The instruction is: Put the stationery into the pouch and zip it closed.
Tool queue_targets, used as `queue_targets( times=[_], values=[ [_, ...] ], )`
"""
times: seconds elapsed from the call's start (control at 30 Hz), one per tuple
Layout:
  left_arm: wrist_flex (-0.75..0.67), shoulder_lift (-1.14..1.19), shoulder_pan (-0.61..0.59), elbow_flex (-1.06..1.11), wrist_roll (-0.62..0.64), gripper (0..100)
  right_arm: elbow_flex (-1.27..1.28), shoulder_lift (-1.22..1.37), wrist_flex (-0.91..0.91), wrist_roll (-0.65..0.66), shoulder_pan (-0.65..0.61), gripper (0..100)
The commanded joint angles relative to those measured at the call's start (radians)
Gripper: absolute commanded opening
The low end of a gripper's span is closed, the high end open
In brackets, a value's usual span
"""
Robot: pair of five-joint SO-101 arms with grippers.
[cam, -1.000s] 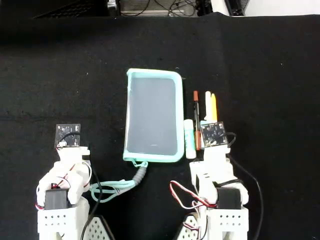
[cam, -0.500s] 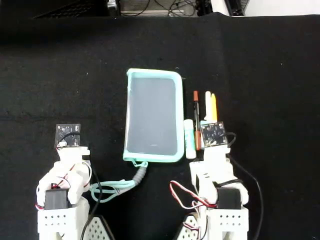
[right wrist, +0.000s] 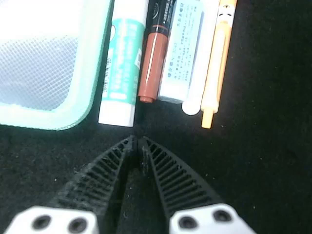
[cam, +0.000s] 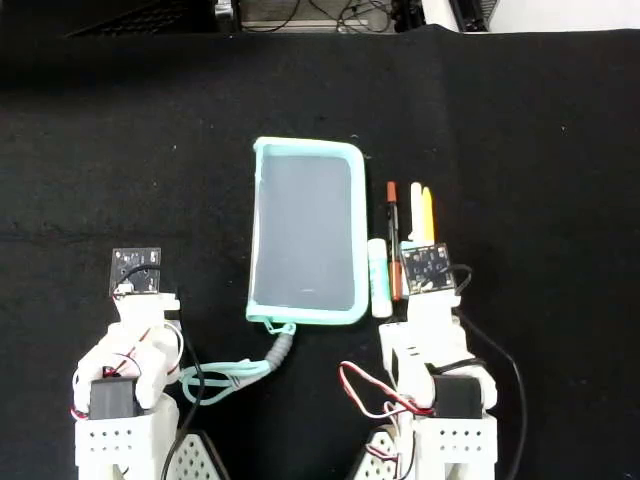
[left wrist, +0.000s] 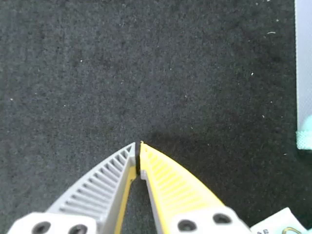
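High view
Pouch: I see the pouch (cam: 305, 232) lying flat mid-table on the black cloth (cam: 540, 150), with a teal rim and a grey mesh face. I cannot tell whether its zip is open.
Strap: a teal strap (cam: 235, 370) trails from the pouch's near corner toward the left arm (cam: 135, 330).
Stationery: all of it lies outside the pouch, in a row just beside its right edge and parallel to it. The glue stick (cam: 378, 278) is closest, then the marker (cam: 393, 225), the white pen (cam: 416, 210) and the yellow pen (cam: 428, 212).
Left arm: it sits near my edge of the table, left of the pouch and apart from it.
Right arm: the right arm (cam: 430, 320) has its wrist over the near ends of the pens.

Left wrist view
Left gripper: the left gripper (left wrist: 138, 146) has its grey and yellow tips pressed together with nothing between them, over bare cloth.
Pouch: a pale strip of its edge (left wrist: 305, 58) shows, well apart from the tips.

Right wrist view
Right gripper: the right gripper (right wrist: 136, 141) has its black tips together and holds nothing. It sits just short of the near ends of the glue stick (right wrist: 122, 68) and marker (right wrist: 152, 58).
Pouch: its mesh corner (right wrist: 44, 63) has the glue stick running along the rim.
Eraser: a white eraser (right wrist: 180, 53) lies between the marker and the white pen (right wrist: 201, 73).
Yellow pen: it (right wrist: 217, 63) is outermost, beside the white pen.
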Motion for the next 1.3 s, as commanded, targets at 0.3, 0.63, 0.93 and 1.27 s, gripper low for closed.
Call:
queue_targets(
  times=[0.3,0.63,0.93,1.27],
  values=[
    [-0.003,-0.002,-0.007,0.016,0.008,3,-0.002,-0.071,0.003,0.003,-0.519,1.5],
    [-0.002,-0.002,-0.015,0.016,0.009,3,-0.002,-0.073,-0.106,0.009,-0.829,1.5],
    [-0.002,-0.002,-0.272,0.016,0.008,3,-0.002,-0.073,-0.31,0.063,-0.829,1.5],
    [-0.005,-0.002,-0.269,0.016,0.008,3,-0.15,-0.071,-0.41,0.258,-0.66,1.5]
  ],
)
